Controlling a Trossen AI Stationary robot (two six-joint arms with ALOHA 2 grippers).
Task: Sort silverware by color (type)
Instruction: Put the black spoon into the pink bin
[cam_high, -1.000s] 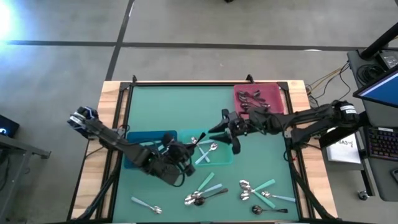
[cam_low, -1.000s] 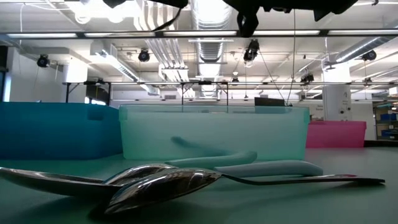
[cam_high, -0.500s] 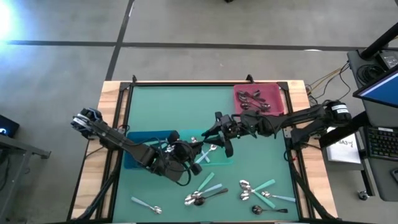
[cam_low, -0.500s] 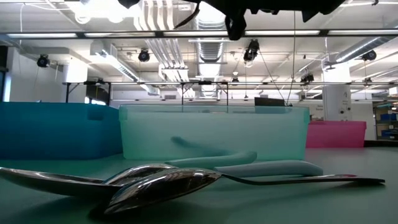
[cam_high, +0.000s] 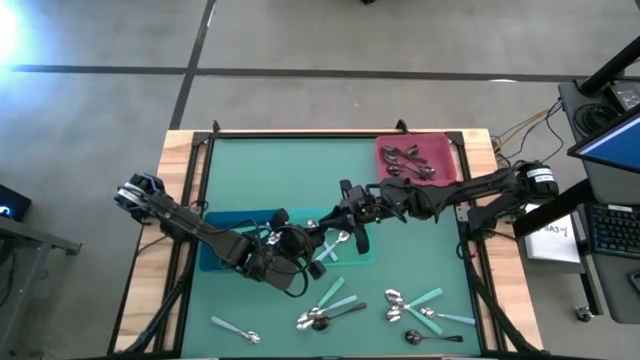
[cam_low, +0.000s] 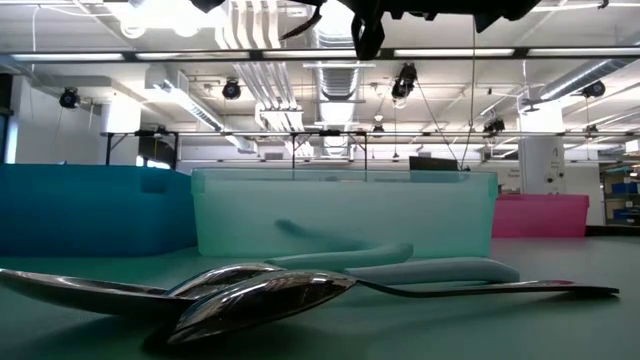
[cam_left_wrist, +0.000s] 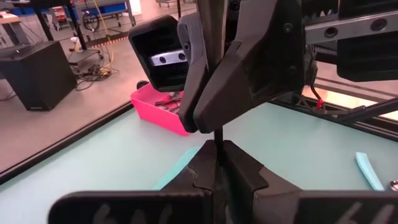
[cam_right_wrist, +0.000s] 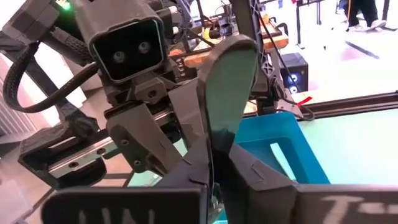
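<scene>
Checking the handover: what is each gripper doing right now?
Left gripper: shut on the spoon.
Right gripper: shut on the same spoon, above the teal bin.

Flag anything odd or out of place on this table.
One thing stands out: both pincers are clamped on the same dark spoon in mid-air over the teal bin. The right pincer and left pincer face each other, as in a handover. Nothing looks spilled or damaged.
</scene>
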